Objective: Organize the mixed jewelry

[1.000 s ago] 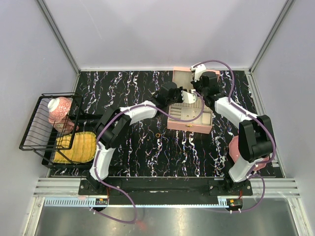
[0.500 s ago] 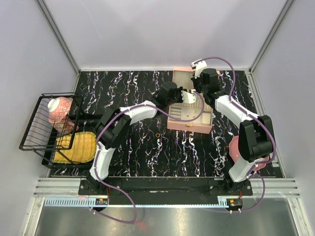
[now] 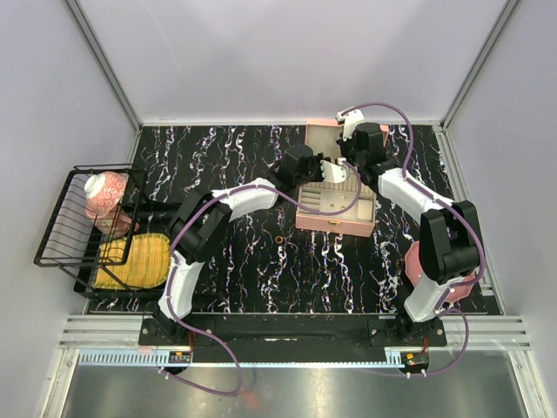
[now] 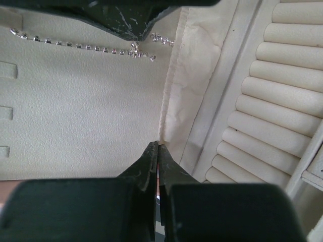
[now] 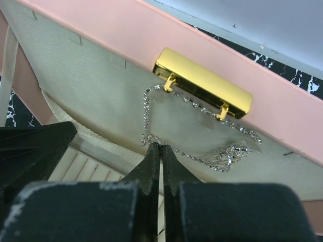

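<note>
The black marbled counter point(image 3: 235, 157) carries the open pink box point(image 3: 335, 225) toward 1 o'clock, lid raised at its far side, with both arms reaching into it.

The left claw point(image 4: 158, 147) is fully closed with the edge of the lid's cream pocket between its tips, at the seam; the ring rolls point(image 4: 282, 101) lie at its 3 o'clock. The right claw point(image 5: 160, 148) is also pressed shut, its tips right at the lower run of the pale chain point(image 5: 145, 116). Whether a link is actually pinched cannot be told.

That chain drapes across the lid lining just under the gold clasp point(image 5: 202, 83), bunched at 4 o'clock of it. The gold ring point(image 3: 279, 238) lies loose on the counter, at 8 o'clock off the box's front corner.

The step looks like settling the chain in the lid. It would go best if the right claw draws the strand slowly and straight, so the bunched end unravels rather than knots. The left claw should hold clear of the links. The ring is left for the rolls afterwards.
</note>
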You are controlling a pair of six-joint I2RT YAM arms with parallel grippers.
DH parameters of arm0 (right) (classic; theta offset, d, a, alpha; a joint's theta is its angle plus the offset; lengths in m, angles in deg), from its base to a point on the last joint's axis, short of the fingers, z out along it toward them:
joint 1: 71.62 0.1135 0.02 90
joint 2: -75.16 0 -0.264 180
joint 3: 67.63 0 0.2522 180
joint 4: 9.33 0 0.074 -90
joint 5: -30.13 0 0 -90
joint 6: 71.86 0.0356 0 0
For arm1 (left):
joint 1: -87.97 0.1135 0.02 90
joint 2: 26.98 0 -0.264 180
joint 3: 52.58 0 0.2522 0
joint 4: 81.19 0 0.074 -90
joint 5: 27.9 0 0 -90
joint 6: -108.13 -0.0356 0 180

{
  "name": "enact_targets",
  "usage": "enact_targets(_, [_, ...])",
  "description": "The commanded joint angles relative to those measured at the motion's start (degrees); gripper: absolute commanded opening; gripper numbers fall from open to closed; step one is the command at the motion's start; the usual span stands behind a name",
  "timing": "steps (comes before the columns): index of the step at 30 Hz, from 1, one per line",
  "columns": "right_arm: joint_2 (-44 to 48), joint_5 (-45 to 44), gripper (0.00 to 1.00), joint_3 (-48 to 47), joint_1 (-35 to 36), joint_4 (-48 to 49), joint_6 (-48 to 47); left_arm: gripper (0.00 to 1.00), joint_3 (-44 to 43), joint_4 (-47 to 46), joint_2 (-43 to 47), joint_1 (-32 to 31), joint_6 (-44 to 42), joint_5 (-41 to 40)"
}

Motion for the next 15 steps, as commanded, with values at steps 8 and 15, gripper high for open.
enact_targets(8, [-0.05, 0.61, 0.06, 0.33, -0.31, 2.77, -0.38, 0.0, -2.13, 0.98, 2.13, -0.39, 1.13, 2.49])
enact_targets(15, [0.82, 0.43, 0.19, 1.3, -0.31, 2.69, -0.56, 0.0, -2.22, 0.98, 1.87, -0.39, 1.48, 2.57])
